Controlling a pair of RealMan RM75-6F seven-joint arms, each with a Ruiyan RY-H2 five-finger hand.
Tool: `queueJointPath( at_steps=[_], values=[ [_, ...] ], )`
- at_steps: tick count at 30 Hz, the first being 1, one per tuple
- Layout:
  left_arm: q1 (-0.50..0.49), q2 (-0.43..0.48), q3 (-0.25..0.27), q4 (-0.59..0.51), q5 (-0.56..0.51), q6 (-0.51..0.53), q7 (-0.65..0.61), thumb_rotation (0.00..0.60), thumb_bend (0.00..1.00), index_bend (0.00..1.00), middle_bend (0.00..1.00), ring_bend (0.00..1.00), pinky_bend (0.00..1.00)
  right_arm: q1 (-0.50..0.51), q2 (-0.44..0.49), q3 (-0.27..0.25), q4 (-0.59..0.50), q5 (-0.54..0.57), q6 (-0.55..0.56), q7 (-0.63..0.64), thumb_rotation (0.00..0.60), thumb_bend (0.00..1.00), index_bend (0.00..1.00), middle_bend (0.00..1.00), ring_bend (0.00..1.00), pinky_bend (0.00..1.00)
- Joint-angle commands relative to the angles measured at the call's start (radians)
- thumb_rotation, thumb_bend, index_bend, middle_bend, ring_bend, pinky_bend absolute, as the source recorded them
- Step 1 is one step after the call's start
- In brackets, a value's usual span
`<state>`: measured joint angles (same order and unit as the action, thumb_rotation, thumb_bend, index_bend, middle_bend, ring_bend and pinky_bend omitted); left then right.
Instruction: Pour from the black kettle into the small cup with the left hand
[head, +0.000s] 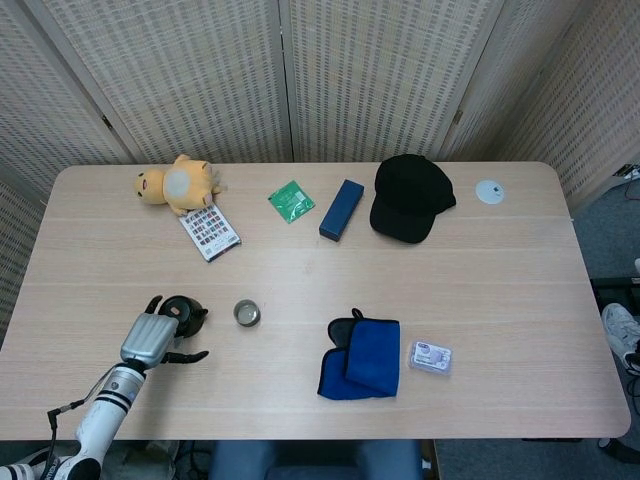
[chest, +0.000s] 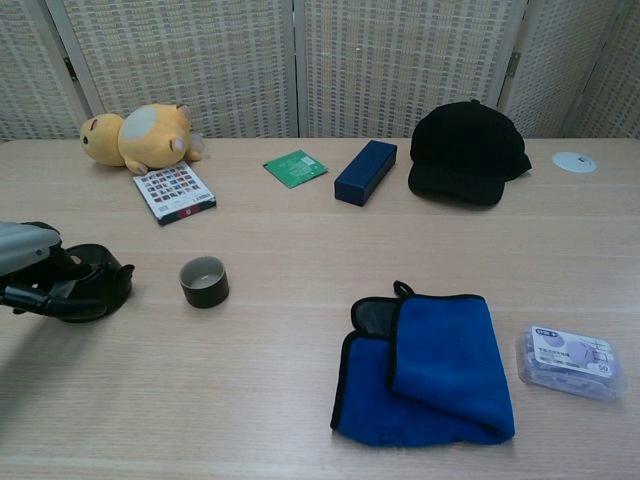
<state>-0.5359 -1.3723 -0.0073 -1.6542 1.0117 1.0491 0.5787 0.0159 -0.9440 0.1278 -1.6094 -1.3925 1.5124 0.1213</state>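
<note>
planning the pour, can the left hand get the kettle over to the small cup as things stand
Probably yes. The left hand is already at the black kettle, and the small cup stands just beside it with only bare table between them.

Probably a lab or office corner: woven folding screens (head: 300, 70) enclose one pale wooden table (head: 500, 290).

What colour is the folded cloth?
Blue with black trim, the cloth shows best in the chest view.
</note>
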Motion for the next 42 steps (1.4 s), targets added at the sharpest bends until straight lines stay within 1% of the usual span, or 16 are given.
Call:
queueJointPath(
  at_steps=[1,3,8,11,13,18,21,25,26,28,31,35,39,42],
  values=[
    [0.001,0.005,-0.005,-0.001,0.009,0.006,-0.011,0.094,0.08,0.73,0.80,0.76,0.00,0.000,0.000,0.001,0.000,0.001,0.000,0.000,0.600,0.11,0.02,0.09,0.00,0.00],
    [0.002,0.009,-0.007,-0.001,0.017,0.013,-0.021,0.063,0.08,0.76,0.83,0.78,0.00,0.000,-0.001,0.001,0.000,0.002,0.001,0.001,0.600,0.11,0.02,0.09,0.00,0.00],
    [0.008,0.014,-0.021,0.008,0.042,0.030,-0.059,0.041,0.07,0.81,0.88,0.82,0.00,0.001,-0.002,0.005,0.002,0.004,0.000,0.004,0.600,0.11,0.02,0.09,0.00,0.00],
    [0.017,0.011,-0.032,0.022,0.071,0.050,-0.106,0.008,0.07,0.85,0.91,0.85,0.00,0.003,-0.004,0.005,0.004,0.005,-0.004,0.005,0.600,0.11,0.02,0.09,0.00,0.00],
    [0.022,0.011,-0.036,0.028,0.080,0.056,-0.123,0.000,0.07,0.86,0.92,0.86,0.00,0.003,-0.005,0.006,0.005,0.005,-0.004,0.006,0.600,0.11,0.02,0.09,0.00,0.00],
    [0.036,0.011,-0.050,0.031,0.087,0.073,-0.165,0.000,0.06,0.93,0.98,0.90,0.00,0.003,-0.009,0.005,0.007,0.003,-0.003,0.009,0.600,0.11,0.02,0.09,0.00,0.00],
    [0.046,0.011,-0.057,0.030,0.091,0.096,-0.169,0.003,0.06,0.97,1.00,0.93,0.00,0.000,-0.009,0.005,0.006,0.001,0.002,0.011,0.600,0.11,0.02,0.09,0.00,0.00],
    [0.055,0.012,-0.066,0.022,0.086,0.129,-0.146,0.068,0.06,1.00,1.00,0.96,0.00,-0.002,-0.008,0.005,0.003,-0.003,0.007,0.012,0.600,0.11,0.02,0.09,0.00,0.00],
    [0.056,0.015,-0.067,0.017,0.081,0.130,-0.137,0.072,0.06,1.00,1.00,0.96,0.00,-0.003,-0.008,0.005,0.002,-0.004,0.009,0.012,0.600,0.11,0.02,0.09,0.00,0.00],
    [0.056,0.024,-0.070,0.004,0.068,0.128,-0.126,0.100,0.06,1.00,1.00,0.98,0.01,-0.004,-0.007,0.005,0.001,-0.005,0.012,0.013,0.600,0.11,0.02,0.09,0.00,0.00],
    [0.057,0.035,-0.075,-0.011,0.058,0.129,-0.116,0.114,0.06,1.00,1.00,0.98,0.02,-0.007,-0.007,0.005,0.000,-0.004,0.017,0.015,0.600,0.11,0.02,0.09,0.00,0.00],
    [0.057,0.056,-0.090,-0.042,0.030,0.116,-0.131,0.088,0.06,1.00,1.00,0.99,0.04,-0.011,-0.007,0.005,0.000,-0.004,0.021,0.017,0.600,0.11,0.02,0.09,0.00,0.00],
    [0.056,0.068,-0.103,-0.058,0.020,0.118,-0.140,0.035,0.06,1.00,1.00,1.00,0.04,-0.014,-0.008,0.006,0.003,-0.002,0.024,0.022,0.600,0.11,0.02,0.09,0.00,0.00],
    [0.056,0.068,-0.108,-0.061,0.018,0.128,-0.135,0.029,0.06,1.00,1.00,1.00,0.05,-0.013,-0.010,0.006,0.006,-0.002,0.023,0.023,0.600,0.11,0.02,0.09,0.00,0.00]
  ],
)
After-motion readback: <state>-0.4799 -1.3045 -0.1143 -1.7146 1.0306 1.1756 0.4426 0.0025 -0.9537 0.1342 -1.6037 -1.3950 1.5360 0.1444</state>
